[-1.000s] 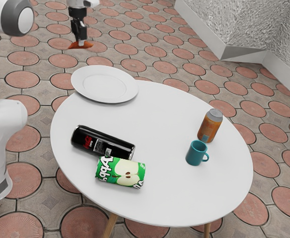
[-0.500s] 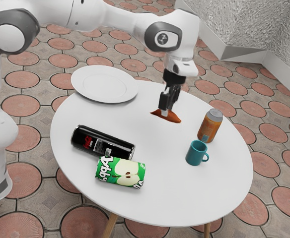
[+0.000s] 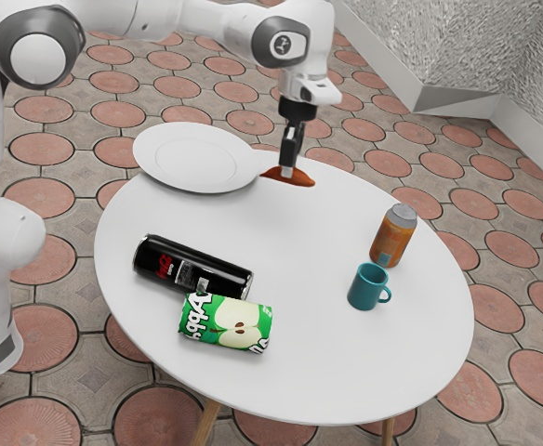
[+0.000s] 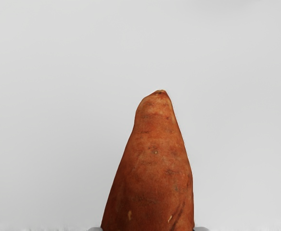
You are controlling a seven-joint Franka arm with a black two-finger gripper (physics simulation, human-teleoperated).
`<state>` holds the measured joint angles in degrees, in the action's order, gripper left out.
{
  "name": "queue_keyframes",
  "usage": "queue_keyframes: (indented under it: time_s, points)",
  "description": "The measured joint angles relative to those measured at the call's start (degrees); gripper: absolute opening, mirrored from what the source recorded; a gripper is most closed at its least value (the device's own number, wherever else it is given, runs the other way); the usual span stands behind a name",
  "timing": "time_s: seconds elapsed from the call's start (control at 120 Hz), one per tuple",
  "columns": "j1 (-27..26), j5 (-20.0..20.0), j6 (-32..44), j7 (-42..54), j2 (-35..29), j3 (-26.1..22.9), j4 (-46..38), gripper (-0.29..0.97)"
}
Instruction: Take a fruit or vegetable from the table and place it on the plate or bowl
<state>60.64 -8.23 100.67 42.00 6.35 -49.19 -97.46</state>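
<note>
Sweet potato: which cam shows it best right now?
Wrist view. The sweet potato is close up against plain white, with skin marks and tapered tip clear. The exterior view shows it as a small orange-brown shape held in the gripper, just off the plate on the exterior view's right.

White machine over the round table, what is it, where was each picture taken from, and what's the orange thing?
It is a robot arm, drawn by a simulator. One picture looks on from the side. The other comes from a camera on the arm's hand, looking down past what it carries. Its black claw is shut on a sweet potato, that orange thing, close by the edge of a white plate. On the white table a black can and a green can lie on their sides. An orange can and a teal mug stand upright.
</note>
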Motion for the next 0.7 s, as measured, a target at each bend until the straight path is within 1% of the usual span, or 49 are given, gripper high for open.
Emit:
queue_keyframes:
  time_s: [0.2,0.317,0.458,0.592,0.7]
  points:
    - [-0.15,0.28,-0.11,-0.83,-0.41,0.28,-0.24,0.13]
    - [0.13,0.14,-0.2,-1.22,-3.1,0.5,-2.46,0.13]
    - [-1.1,-0.54,-0.24,-1.58,-6.35,2.71,-5.5,0.13]
    - [-3.63,-1.06,-0.27,-1.78,-9.01,6.62,-7.99,0.12]
    - [-2.7,-1.15,-0.28,-1.89,-10.04,9.63,-9.33,0.13]
